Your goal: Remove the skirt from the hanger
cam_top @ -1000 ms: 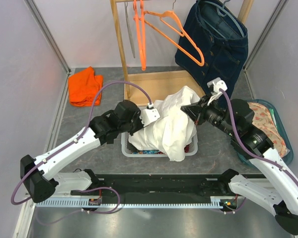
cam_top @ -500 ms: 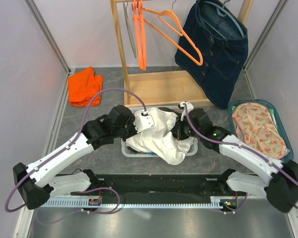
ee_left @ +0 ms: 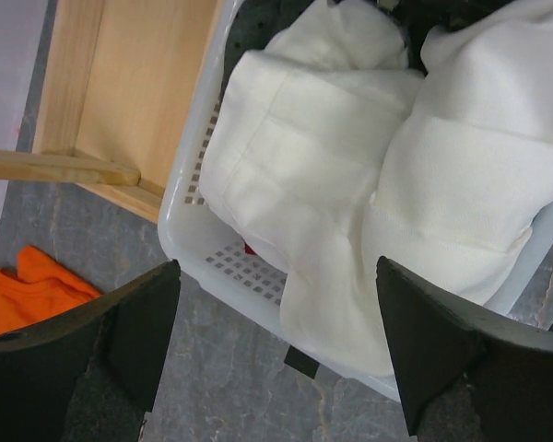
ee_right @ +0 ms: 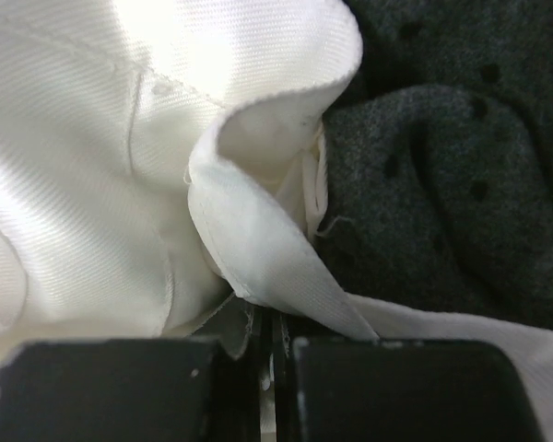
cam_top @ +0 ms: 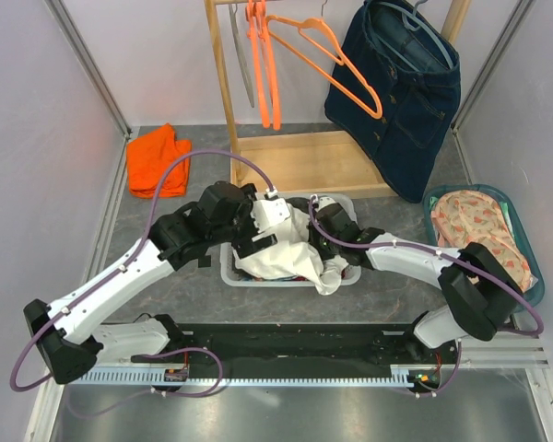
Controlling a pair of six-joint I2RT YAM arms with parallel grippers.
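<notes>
The white skirt [cam_top: 286, 260] lies bunched in the white basket [cam_top: 229, 274], one fold draped over the near rim. My left gripper [cam_top: 258, 238] hovers just above the basket's left end, open, with nothing between its fingers; in the left wrist view it [ee_left: 281, 350] frames the skirt [ee_left: 350, 175] and basket wall [ee_left: 198, 253]. My right gripper [cam_top: 337, 247] reaches into the basket's right end and is shut on a hem of the white skirt [ee_right: 258, 249]. An empty orange hanger [cam_top: 321, 48] hangs from the rack.
A dark denim garment [cam_top: 401, 101] hangs on a hanger at the back right. The wooden rack's base [cam_top: 295, 161] lies behind the basket. Orange cloth [cam_top: 157, 158] lies at the left, and a teal bin [cam_top: 521, 235] of patterned cloth at the right. Dark grey cloth [ee_right: 442, 166] lies under the skirt.
The right arm came down, lowering the white skirt into the basket. The left gripper opened and let go of it. The right gripper stayed shut on the cloth.
</notes>
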